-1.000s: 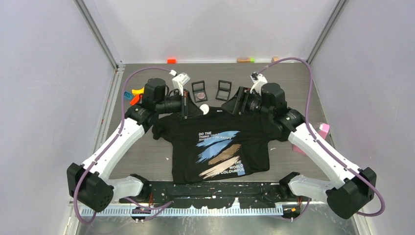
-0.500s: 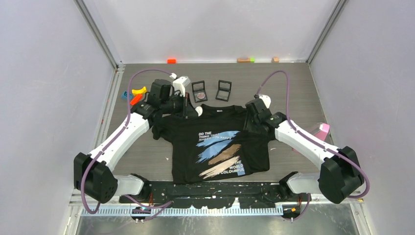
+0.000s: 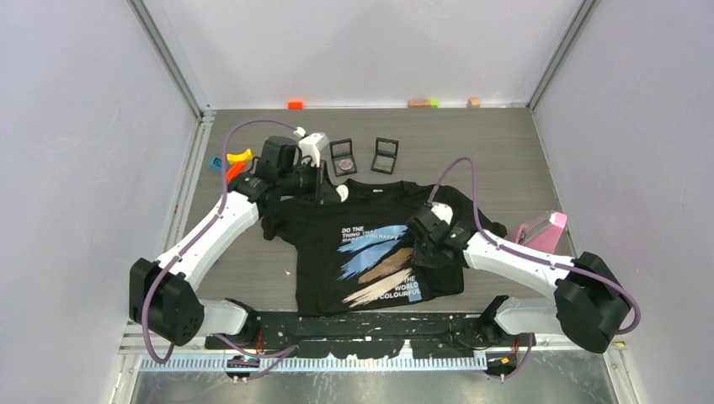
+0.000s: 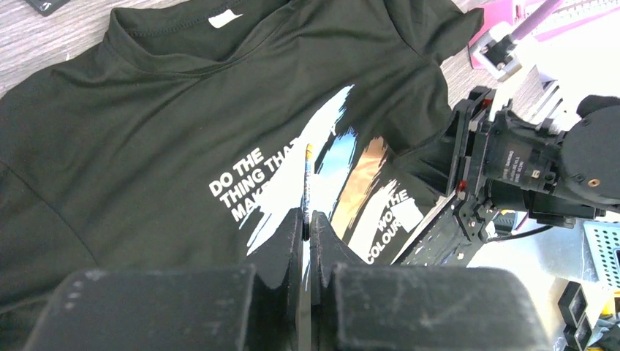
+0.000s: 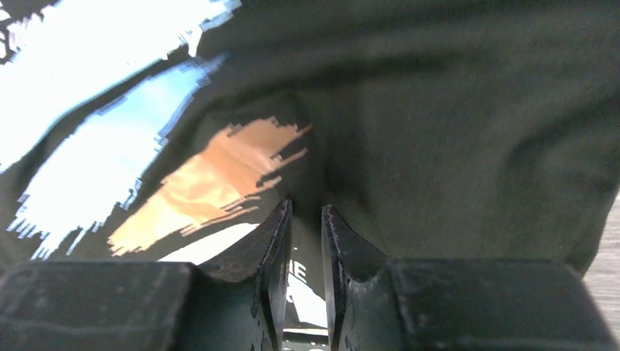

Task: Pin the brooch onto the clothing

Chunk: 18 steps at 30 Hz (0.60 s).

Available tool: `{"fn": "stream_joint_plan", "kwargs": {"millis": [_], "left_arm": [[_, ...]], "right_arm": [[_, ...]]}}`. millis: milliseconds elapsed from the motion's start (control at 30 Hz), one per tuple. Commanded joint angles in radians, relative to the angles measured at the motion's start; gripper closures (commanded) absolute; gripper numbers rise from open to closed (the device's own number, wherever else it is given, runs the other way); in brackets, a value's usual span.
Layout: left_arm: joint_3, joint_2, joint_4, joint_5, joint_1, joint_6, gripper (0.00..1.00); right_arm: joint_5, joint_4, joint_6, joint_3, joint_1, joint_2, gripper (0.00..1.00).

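The black T-shirt [image 3: 320, 236] lies flat on the table, its printed text and blue, tan and cream streaks facing up. It fills much of the left wrist view [image 4: 146, 146] and the right wrist view [image 5: 453, 110]. My left gripper [image 3: 324, 187] hovers over the collar's left side, shut on the brooch [image 3: 341, 193]. In the left wrist view the brooch [image 4: 309, 175] shows as a thin edge sticking out between the fingers [image 4: 307, 216]. My right gripper [image 3: 418, 242] is low over the tan streak. Its jaws [image 5: 305, 208] stand a narrow gap apart, with nothing seen between them.
Two open black cases [image 3: 343, 156] [image 3: 385, 155] sit behind the collar. A pink box [image 3: 543, 229] lies right of the shirt. Orange, yellow and blue bits [image 3: 236, 162] lie at the left. Small coloured blocks [image 3: 295, 104] line the back wall.
My right arm has swung from behind the collar forward and down onto the shirt's printed front. My left gripper has settled by the collar with the brooch still in it.
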<state>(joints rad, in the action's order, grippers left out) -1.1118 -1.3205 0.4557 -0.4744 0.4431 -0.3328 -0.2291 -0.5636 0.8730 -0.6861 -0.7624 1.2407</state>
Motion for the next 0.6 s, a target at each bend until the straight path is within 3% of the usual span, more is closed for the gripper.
{"fn": "stream_joint_plan", "kwargs": {"millis": [0,200,567], "left_arm": [[-0.051,-0.003,0.01,-0.01,-0.003,0.015,1.0],[-0.053,0.004,0.016,-0.006,-0.003,0.02,1.0],[-0.057,0.017,0.024,-0.003,-0.003,0.025,1.0]], "right_arm": [[0.017,-0.009,0.119,0.035,-0.052,-0.003,0.74],[0.016,-0.063,0.228,0.068,-0.144,-0.008,0.9],[-0.01,-0.15,0.394,0.105,-0.289,-0.042,0.95]]}}
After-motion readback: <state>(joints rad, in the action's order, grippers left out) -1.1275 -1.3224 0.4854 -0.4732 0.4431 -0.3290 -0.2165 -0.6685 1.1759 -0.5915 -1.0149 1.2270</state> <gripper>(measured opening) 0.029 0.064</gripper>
